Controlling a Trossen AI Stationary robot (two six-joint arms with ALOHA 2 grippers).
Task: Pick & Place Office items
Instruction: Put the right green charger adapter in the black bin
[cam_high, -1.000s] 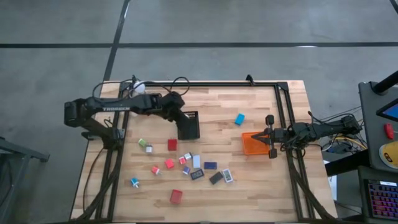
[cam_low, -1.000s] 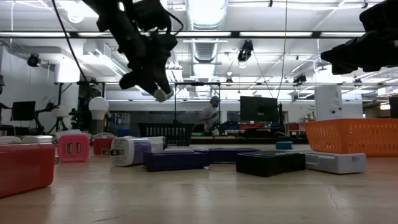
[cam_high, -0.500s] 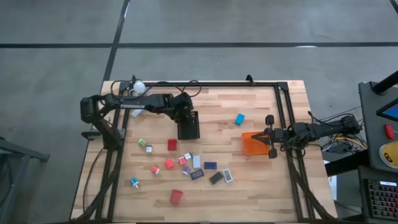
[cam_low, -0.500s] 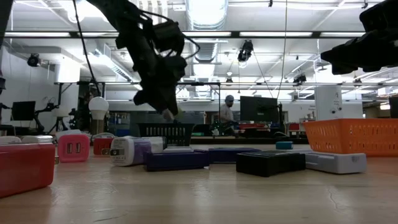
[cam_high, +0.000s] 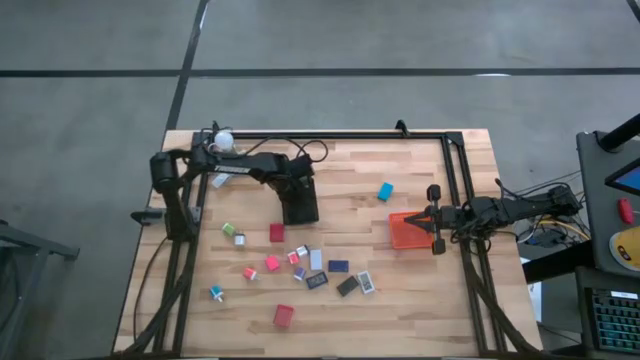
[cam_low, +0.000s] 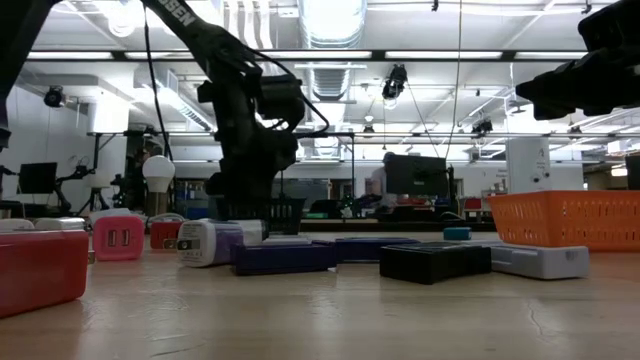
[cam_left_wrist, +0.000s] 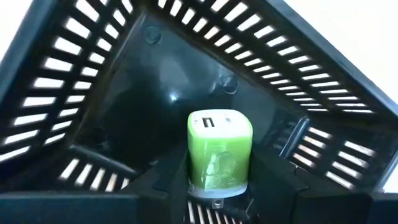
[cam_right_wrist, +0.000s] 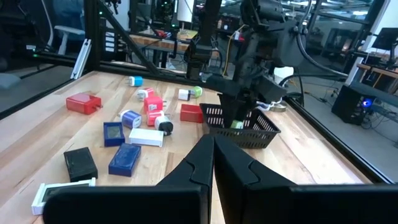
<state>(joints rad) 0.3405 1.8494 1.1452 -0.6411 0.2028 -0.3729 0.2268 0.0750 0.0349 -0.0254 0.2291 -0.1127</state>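
Held item: we have a green charger block (cam_left_wrist: 219, 149) pinched between the left gripper's closed fingers, just above the floor inside the black mesh tray (cam_high: 303, 203).
Left gripper (cam_high: 298, 190): reached down into the tray from the back-left of the table; jaws clamped on the green block, nothing else in them.
Step in hand: we judge this to be the release into the tray. We should lower until the block is close to the tray floor, open only enough to let it go, and lift straight up so the fingers do not catch the mesh walls or drag the tray.
Risk: the tray looks light and could shift if we brush a wall while leaving.
Other office items: red (cam_high: 277, 232), pink (cam_high: 272, 263), blue (cam_high: 338, 266), black (cam_high: 347, 286) and white (cam_high: 316, 259) pieces lie scattered on the wooden table (cam_high: 420, 300) in front of the tray; a light-blue one (cam_high: 385, 191) sits apart towards the orange tray (cam_high: 405, 231).
Right gripper (cam_high: 434, 218): waiting above the orange tray, fingers closed and empty.
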